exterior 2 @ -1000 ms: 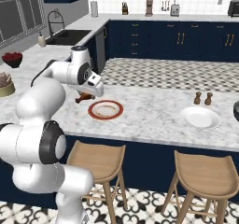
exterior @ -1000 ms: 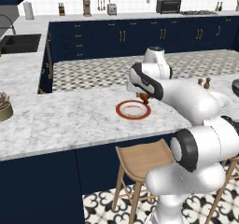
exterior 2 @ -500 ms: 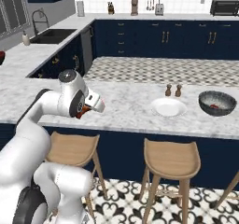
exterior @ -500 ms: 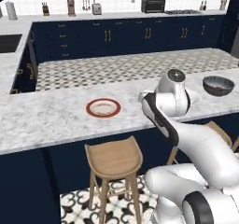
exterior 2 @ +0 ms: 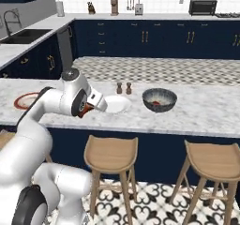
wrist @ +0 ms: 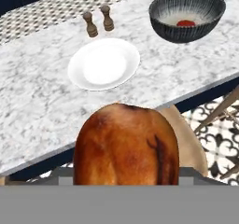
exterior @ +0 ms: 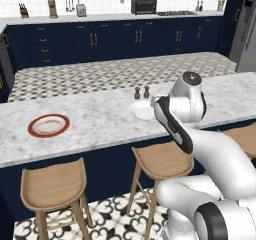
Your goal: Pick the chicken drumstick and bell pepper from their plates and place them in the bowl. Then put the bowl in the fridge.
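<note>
My gripper [exterior 2: 87, 109] is shut on the golden-brown chicken drumstick [wrist: 126, 146], held in the air above the counter's front edge. The meat end hides the fingertips in the hand view. Ahead of it lies the plain white plate [wrist: 103, 63], bare. The dark grey bowl [wrist: 187, 14] stands further right with the red bell pepper [wrist: 186, 23] inside it. In the right base view the bowl [exterior 2: 159, 100] sits just right of the white plate [exterior 2: 116, 104]. The red-rimmed plate [exterior: 48, 125] lies empty far to the left. The steel fridge [exterior: 247, 29] stands at the right edge.
Two small brown shakers [wrist: 98, 20] stand just behind the white plate. Wooden stools [exterior 2: 111, 149] line the counter's front, one right under the drumstick [wrist: 189, 141]. Navy cabinets, a toaster oven [exterior: 143, 5] and a sink [exterior 2: 18, 34] run along the back walls.
The base has driven right along the counter, so both base views shifted. The drumstick has left the red-rimmed plate and rides in the gripper, now near the white plate and bowl.
</note>
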